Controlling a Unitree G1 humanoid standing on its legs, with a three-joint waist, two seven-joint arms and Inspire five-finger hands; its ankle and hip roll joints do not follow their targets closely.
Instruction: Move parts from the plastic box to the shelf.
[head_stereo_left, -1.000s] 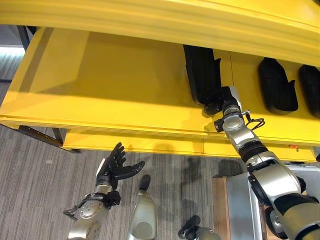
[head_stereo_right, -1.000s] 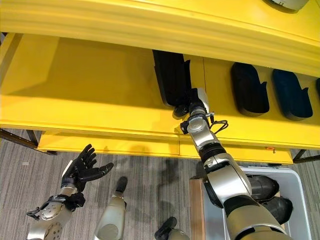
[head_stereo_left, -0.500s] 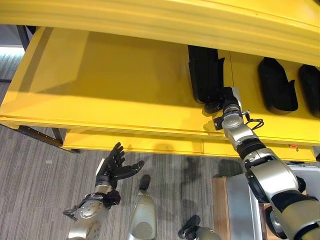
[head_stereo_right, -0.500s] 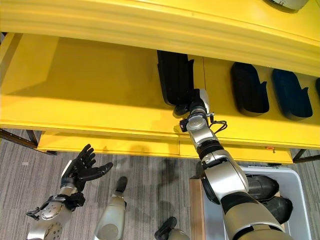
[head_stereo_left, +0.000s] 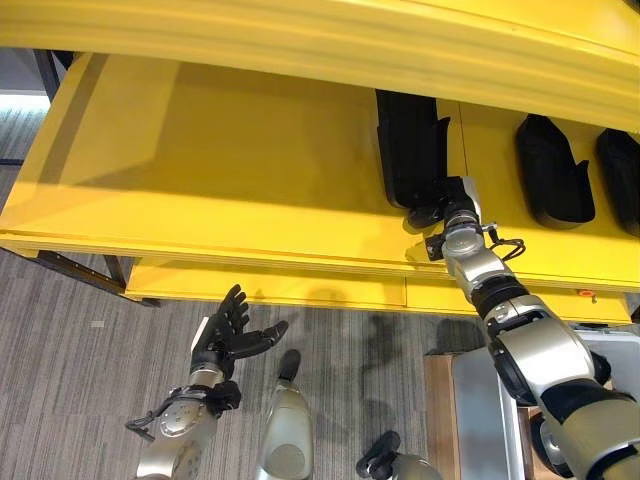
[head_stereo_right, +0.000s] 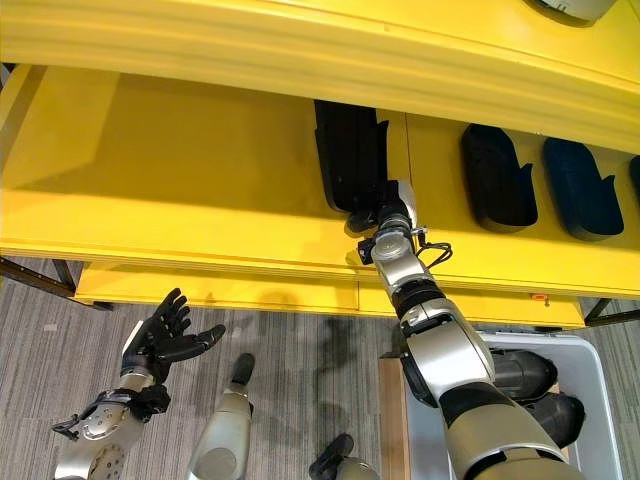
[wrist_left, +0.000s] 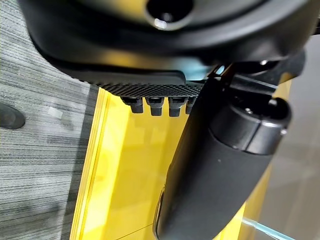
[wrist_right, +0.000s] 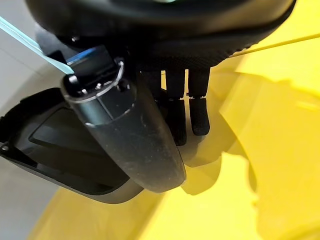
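No text, number or brand can be read on anything here. The front edge of the yellow shelf (head_stereo_left: 300, 255) carries a small red mark (head_stereo_left: 587, 294) towards its right end, seen also in the right eye view; it may be a sticker or a stud, but it is too small to show any letters. The black parts (head_stereo_right: 349, 150) lying on the shelf have plain dark surfaces with no print on them. The grey plastic box (head_stereo_right: 592, 375) at the lower right shows no label on its visible rim.
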